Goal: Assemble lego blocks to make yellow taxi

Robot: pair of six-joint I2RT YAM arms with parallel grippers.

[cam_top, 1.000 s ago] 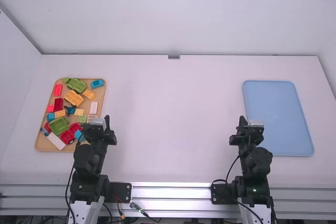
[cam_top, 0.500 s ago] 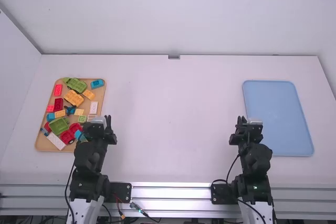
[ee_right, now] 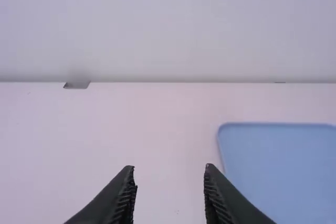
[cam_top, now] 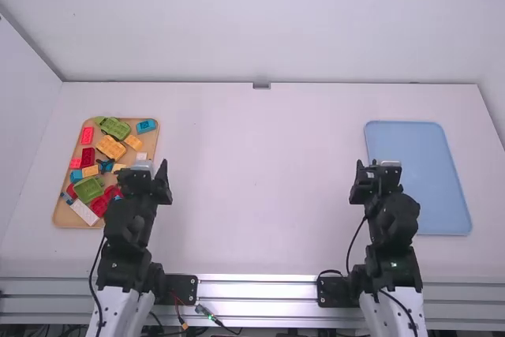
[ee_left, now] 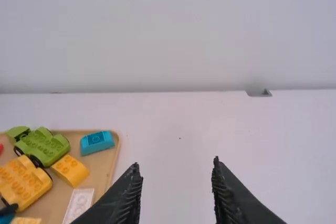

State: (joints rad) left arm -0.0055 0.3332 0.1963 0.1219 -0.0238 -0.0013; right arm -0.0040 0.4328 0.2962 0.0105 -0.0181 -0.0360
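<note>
Since both the left hand (ee_left: 176, 164) and the right hand (ee_right: 169, 168) have their fingers partly open and still opening with nothing between them, the step looks like a first pick, best given to the left one, whose side of the desk (cam_top: 260, 179) holds the wooden board (ee_left: 98, 165) of blocks. On it the larger yellow block (ee_left: 23, 183) lies touching or close to the green block (ee_left: 43, 146), so come straight down, centre the fingers across its sides, and close gently before lifting it clear of its neighbours.
</note>
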